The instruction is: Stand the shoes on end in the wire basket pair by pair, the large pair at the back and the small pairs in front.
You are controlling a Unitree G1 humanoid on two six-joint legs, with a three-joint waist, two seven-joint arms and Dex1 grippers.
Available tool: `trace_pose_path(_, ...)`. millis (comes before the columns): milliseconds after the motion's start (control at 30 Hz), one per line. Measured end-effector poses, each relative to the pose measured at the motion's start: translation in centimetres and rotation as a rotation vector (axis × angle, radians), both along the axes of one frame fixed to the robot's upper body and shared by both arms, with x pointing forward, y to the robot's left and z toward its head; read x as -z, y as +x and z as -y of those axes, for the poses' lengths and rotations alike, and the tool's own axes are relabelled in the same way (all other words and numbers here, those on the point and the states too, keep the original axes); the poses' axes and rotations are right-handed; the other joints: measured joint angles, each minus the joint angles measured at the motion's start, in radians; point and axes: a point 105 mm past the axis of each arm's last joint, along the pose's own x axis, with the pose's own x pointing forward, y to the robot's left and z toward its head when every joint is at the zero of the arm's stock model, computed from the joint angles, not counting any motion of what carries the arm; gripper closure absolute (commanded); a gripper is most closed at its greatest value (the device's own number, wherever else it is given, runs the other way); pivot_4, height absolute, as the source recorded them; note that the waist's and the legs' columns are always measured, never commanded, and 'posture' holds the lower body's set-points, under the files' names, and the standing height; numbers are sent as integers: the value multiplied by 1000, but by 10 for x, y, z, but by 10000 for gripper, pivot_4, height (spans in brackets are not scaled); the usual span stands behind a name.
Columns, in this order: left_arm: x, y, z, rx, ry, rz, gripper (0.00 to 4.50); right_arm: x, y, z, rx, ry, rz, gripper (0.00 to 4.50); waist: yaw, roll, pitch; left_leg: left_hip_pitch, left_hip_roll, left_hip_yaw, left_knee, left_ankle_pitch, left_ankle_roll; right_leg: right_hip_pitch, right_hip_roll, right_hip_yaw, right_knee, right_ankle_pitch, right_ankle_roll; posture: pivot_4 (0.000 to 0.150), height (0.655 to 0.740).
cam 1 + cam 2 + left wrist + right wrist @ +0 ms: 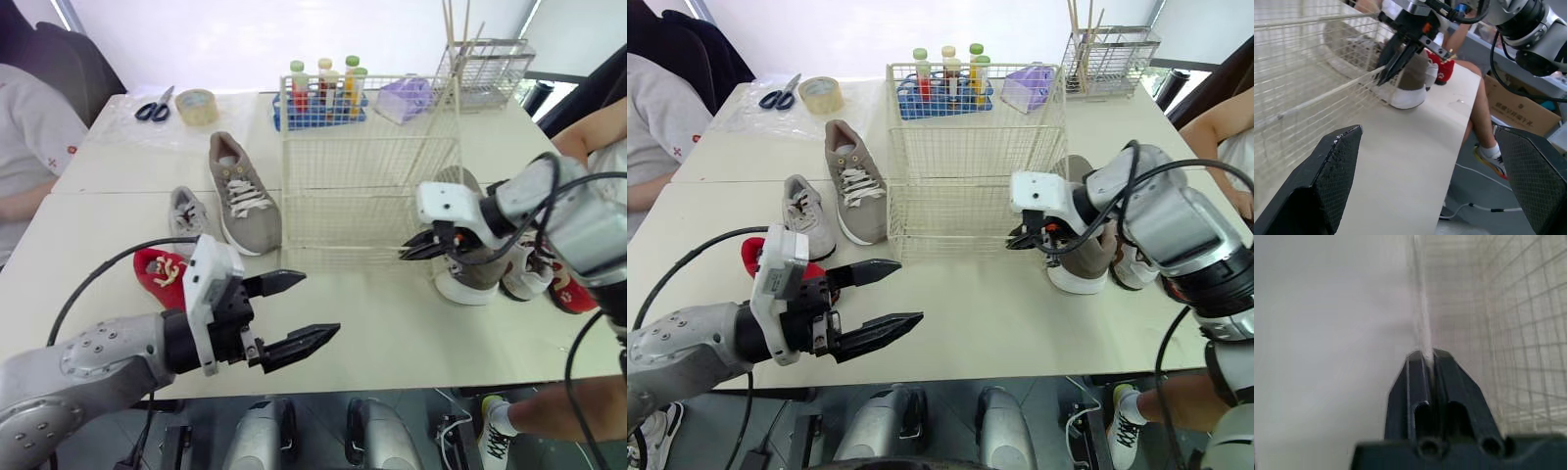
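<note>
The empty wire basket [367,166] stands mid-table. My right gripper [409,253] is shut on the wire at its near right top corner, as the right wrist view [1425,355] confirms. Behind that gripper lie a large grey shoe [480,269], a small white shoe [524,274] and a red shoe [573,294]. Left of the basket lie the other large grey shoe [240,196], a small grey shoe [186,217] and a red shoe [162,269]. My left gripper [318,305] hovers open over the table's front, holding nothing, pointing toward the basket [1303,73].
Scissors [154,108], a tape roll [197,105], a blue rack of bottles [323,93], a purple box [404,98] and a metal rack [487,69] line the back. A person [29,147] sits at the left; another person's arm [588,137] is at the right.
</note>
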Motion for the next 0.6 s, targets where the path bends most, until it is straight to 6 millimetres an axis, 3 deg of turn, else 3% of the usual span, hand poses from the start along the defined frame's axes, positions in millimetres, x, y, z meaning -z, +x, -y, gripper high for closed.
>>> trace_pose_path(167,0,0,0,11,9,10,0,0,9,-5,-82,-16,98,44571,-13,0,0,0,2,-1,3,1,-1,0,3,0,2,0,0,1500,7371)
trace_pose_path(600,0,3,-2,21,26,20,0,3,12,-18,-79,57,127,44571,-23,0,0,2,4,-1,5,1,-2,1,3,0,5,-1,-2,1500,7371)
